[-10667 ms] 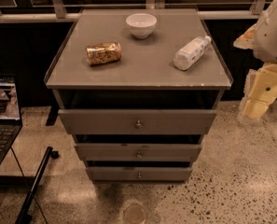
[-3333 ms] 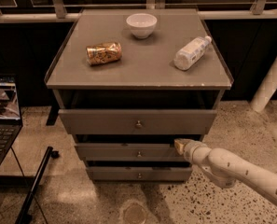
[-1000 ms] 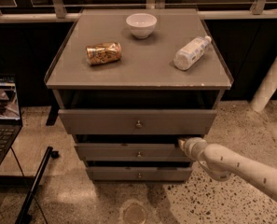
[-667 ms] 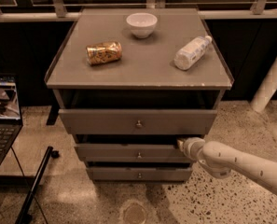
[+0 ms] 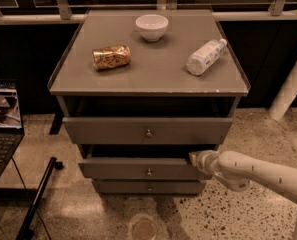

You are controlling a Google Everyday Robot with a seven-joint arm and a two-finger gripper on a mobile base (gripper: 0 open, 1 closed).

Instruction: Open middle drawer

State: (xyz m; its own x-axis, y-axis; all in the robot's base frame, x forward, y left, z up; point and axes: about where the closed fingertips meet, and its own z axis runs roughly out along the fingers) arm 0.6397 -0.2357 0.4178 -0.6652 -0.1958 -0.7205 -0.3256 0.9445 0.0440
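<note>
The grey cabinet has three drawers. The middle drawer [image 5: 138,169] is a low flat grey front with a small round metal knob [image 5: 148,172] at its centre. It stands out a little from the cabinet, with a dark gap above it. My gripper [image 5: 194,157] comes in from the lower right on a white arm [image 5: 253,170]. Its tip sits at the top right corner of the middle drawer's front, at the gap under the top drawer [image 5: 148,130].
On the cabinet top [image 5: 153,79] lie a white bowl [image 5: 151,26], a crushed can [image 5: 111,57] and a white bottle [image 5: 205,57] on its side. The bottom drawer [image 5: 148,187] is below. A laptop [image 5: 3,124] stands at the left, a black pole [image 5: 38,199] leans on the floor, and a white post [image 5: 290,86] stands at the right.
My gripper has come down to the middle drawer's right top corner, lately shifting only slightly. Earlier the arm came down from the right side to the drawer front. The middle drawer has come out a little; the other drawers look the same.
</note>
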